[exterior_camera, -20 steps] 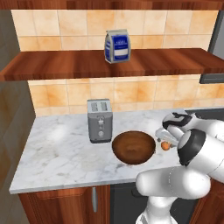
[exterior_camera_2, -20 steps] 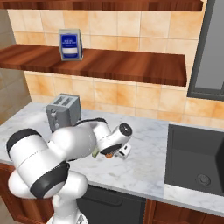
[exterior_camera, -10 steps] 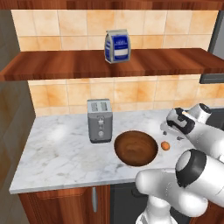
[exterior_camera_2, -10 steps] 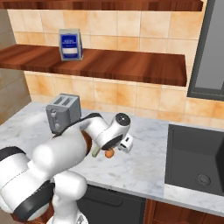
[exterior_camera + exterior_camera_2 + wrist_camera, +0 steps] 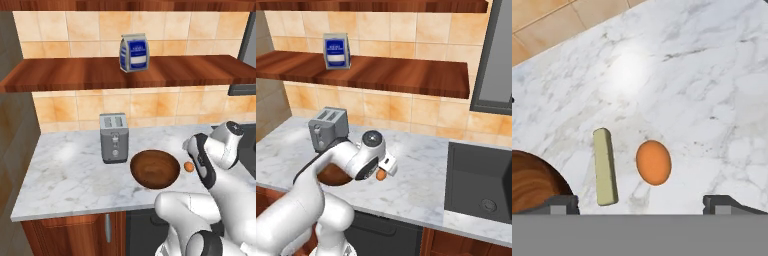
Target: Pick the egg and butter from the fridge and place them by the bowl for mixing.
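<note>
The orange-brown egg [image 5: 188, 166] [image 5: 380, 175] [image 5: 653, 162] lies on the marble counter just right of the dark wooden bowl [image 5: 155, 168] [image 5: 532, 185]. In the hand view a pale stick of butter [image 5: 605, 166] lies flat between bowl and egg, touching neither. My gripper [image 5: 641, 202] hovers above them, open, with nothing between its fingertips [image 5: 562, 202]. The egg sits roughly midway under the jaws. The fridge is out of view.
A silver two-slot toaster [image 5: 114, 137] [image 5: 328, 127] stands left of the bowl by the tiled wall. A blue and white bag [image 5: 134, 52] sits on the wooden shelf above. A dark sink [image 5: 481, 180] is set into the counter at the right.
The hand has risen and drawn back from the counter, leaving the egg lying beside the bowl. The egg and bowl have not shifted.
</note>
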